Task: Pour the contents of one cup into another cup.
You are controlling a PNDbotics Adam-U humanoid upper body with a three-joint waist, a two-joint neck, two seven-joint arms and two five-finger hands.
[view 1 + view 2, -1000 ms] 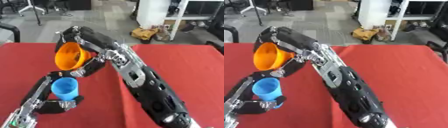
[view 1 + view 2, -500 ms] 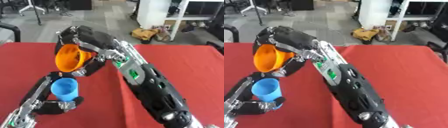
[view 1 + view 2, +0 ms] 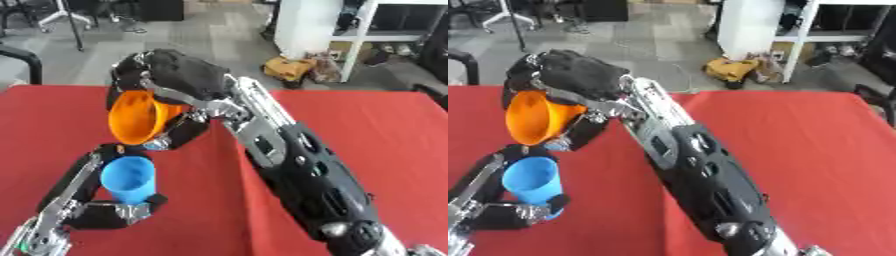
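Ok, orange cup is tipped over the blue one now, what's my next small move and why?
Probably tip the orange cup a little further with the right hand. Its mouth already faces down and toward the camera, just above the blue cup, which the left hand holds upright above the red table. Nothing can be seen falling, and whether anything has landed inside the blue cup cannot be told.

Orange cup (image 3: 138, 116): smooth plastic with a slight sheen, held at far left by the right hand (image 3: 175, 75), whose shell is matt black with bare silver metal at the joints. Blue cup (image 3: 129, 178): smooth matt plastic, gripped near left by the left hand (image 3: 109, 215), black with silver metal links. Table (image 3: 367, 130): covered in matt red cloth. Right forearm (image 3: 306, 175): glossy black casing.
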